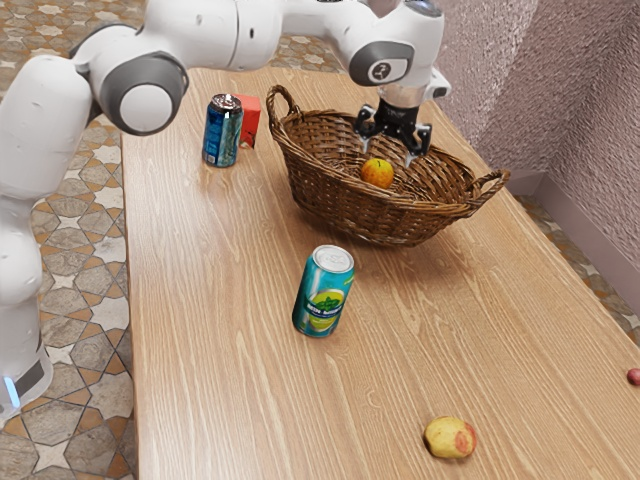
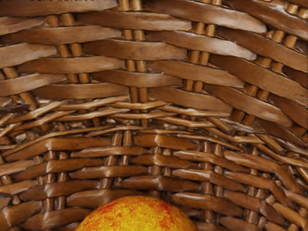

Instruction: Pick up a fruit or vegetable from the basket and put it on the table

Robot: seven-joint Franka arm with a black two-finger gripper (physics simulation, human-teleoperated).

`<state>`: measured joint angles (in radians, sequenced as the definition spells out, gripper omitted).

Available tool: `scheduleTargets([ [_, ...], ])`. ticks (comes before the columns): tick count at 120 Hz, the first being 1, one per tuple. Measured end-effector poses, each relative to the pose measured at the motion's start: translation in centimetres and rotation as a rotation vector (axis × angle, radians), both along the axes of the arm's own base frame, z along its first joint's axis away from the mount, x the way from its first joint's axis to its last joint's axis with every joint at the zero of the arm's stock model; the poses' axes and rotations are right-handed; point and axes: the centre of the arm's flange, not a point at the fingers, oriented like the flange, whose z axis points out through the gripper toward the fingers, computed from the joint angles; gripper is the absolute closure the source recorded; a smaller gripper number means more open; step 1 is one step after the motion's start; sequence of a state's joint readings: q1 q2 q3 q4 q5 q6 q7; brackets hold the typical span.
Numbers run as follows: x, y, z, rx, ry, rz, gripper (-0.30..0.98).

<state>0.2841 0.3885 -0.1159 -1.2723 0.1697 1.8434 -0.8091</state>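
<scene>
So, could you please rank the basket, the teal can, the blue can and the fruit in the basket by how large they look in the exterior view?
Largest to smallest:
1. Basket
2. Teal can
3. Blue can
4. Fruit in the basket

Arm (image 1: 210, 35): smooth white, rounded;
Elbow (image 1: 145, 105): dark grey ring round a white disc;
Wrist (image 1: 384, 62): grey patch, round emblem;
Gripper (image 1: 388, 155): black, pale-tipped;
Light strip (image 1: 11, 392): blue

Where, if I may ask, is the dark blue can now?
The can stands on the table toward the exterior view's upper left, beside the red box, left of the basket.
</scene>
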Motion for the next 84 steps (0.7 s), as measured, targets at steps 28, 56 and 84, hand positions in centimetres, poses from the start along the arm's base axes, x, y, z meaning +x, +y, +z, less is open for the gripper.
scheduleTargets([
  [28, 0.5, 2.0, -1.5, -0.005, -0.004, -0.049, 0.00],
  [56, -0.6, 0.6, -1.3, -0.008, -0.002, -0.103, 0.00],
  [84, -0.5, 0.9, -2.8, -0.024, -0.001, -0.115, 0.00],
])
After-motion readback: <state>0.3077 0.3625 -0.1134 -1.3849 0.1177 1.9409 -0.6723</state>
